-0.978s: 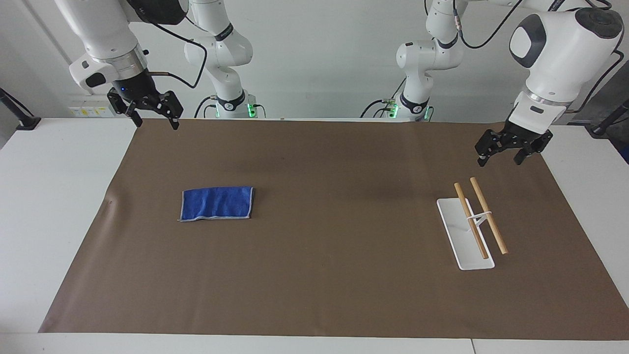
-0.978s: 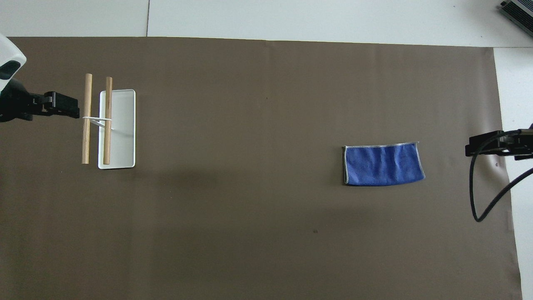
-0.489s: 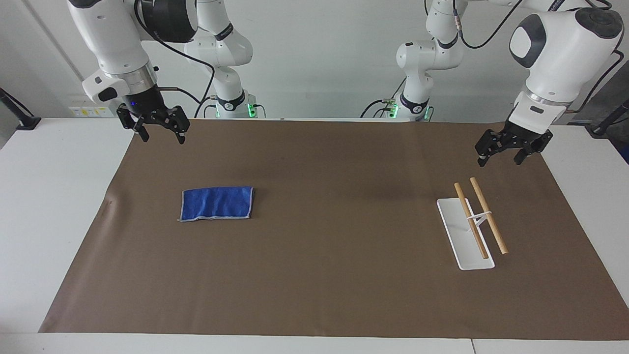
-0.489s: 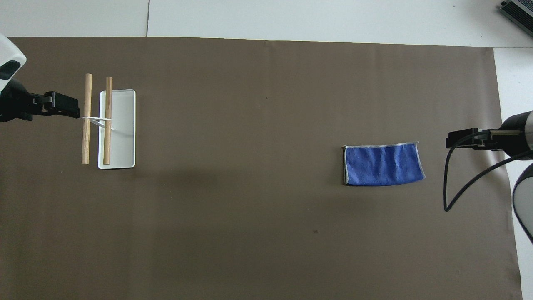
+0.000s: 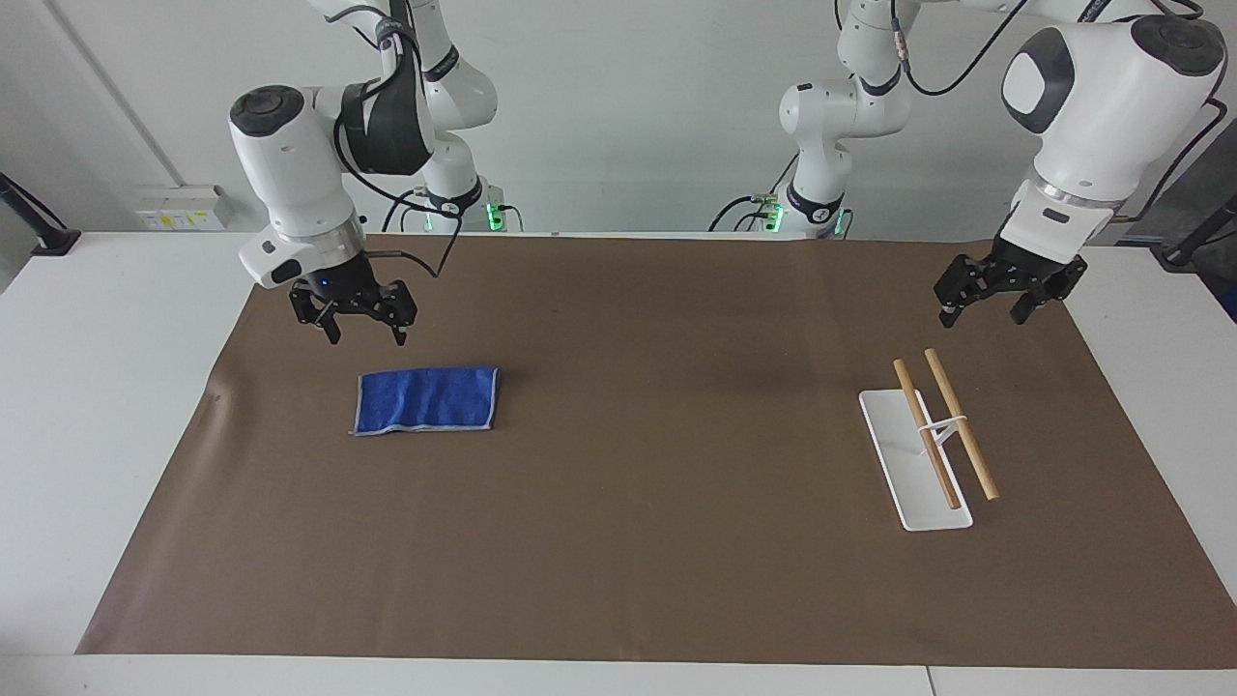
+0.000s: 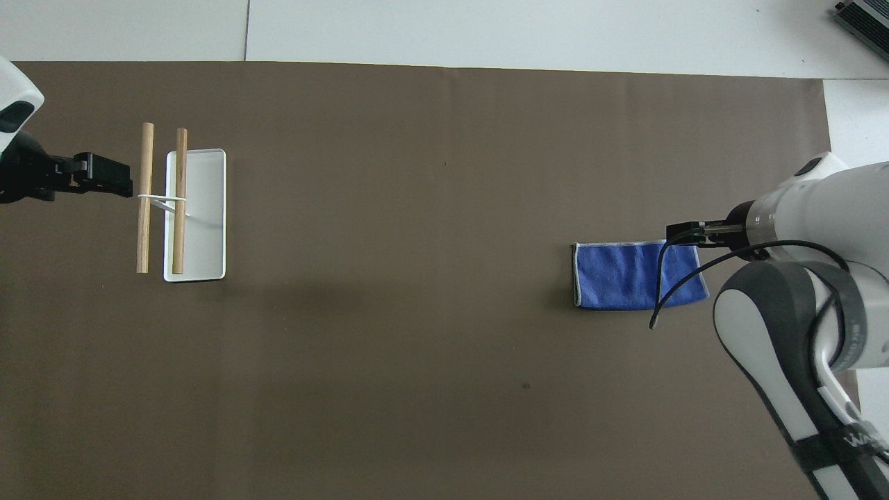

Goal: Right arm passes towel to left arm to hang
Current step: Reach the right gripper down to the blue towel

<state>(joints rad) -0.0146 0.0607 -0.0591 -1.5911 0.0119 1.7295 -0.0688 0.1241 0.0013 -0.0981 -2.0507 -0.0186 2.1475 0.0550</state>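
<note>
Here the towel (image 5: 426,400) (image 6: 635,275) is laid flat on the brown mat (image 5: 638,541), toward the right arm's end of the table. Its long axis is run along the table's length, from one arm's end toward the other; its short sides are turned toward those ends. A pale stitched edge is seen along its rim.

The right gripper (image 5: 354,323) (image 6: 684,233) is held in the air above the mat, just at the towel's edge farther from the robots, with its fingers pointed down. They are spread wide, and nothing is held or touched by them.

The left gripper (image 5: 995,295) (image 6: 104,177) is held over the mat beside the rack (image 5: 918,464) (image 6: 196,215), where the left arm waits. Its fingers are likewise parted and empty. The rack's two wooden rods (image 5: 942,425) are carried above its white base, well apart from the towel.
</note>
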